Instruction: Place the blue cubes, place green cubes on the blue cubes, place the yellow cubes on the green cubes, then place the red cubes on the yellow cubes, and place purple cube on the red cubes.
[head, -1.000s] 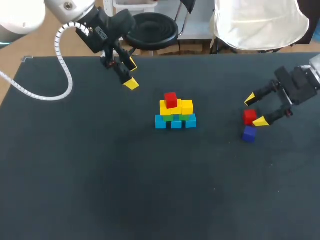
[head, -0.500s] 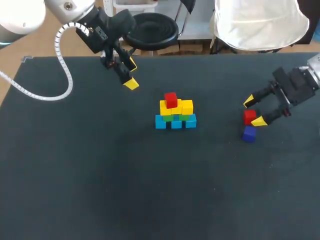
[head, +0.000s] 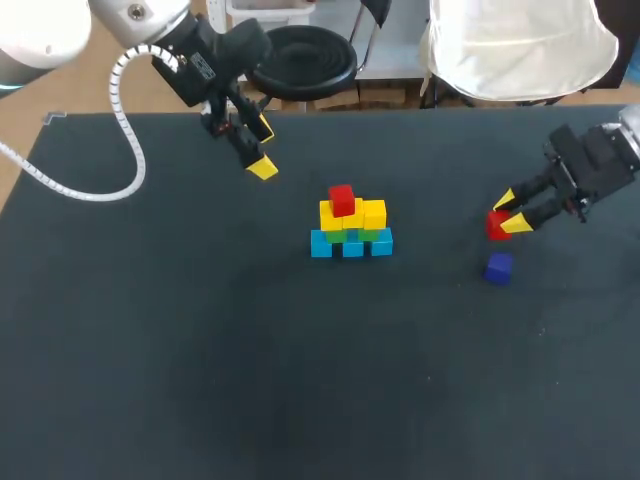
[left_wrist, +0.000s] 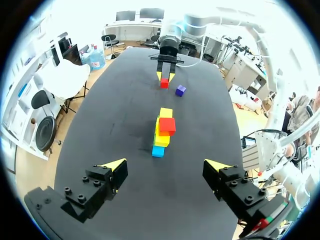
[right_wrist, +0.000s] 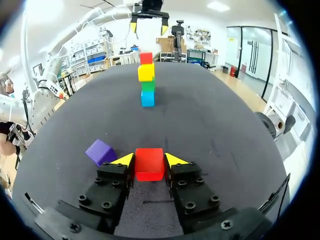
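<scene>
Red cube (right_wrist: 149, 165) pinched between the yellow tips of the right gripper (right_wrist: 149, 160), purple cube (right_wrist: 100, 151) just beside one finger, stack (right_wrist: 146, 80) straight ahead, well apart, end-on.

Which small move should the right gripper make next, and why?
Probably lift straight up: the right gripper looks shut on the loose red cube, and only one stacked red cube sits on the yellow cubes, with room beside it.

Head view: my right arm (head: 598, 165) runs off the edge; my right gripper (head: 511, 213) partly covers the red cube (head: 494, 229); green cubes (head: 374, 235) barely show.
</scene>
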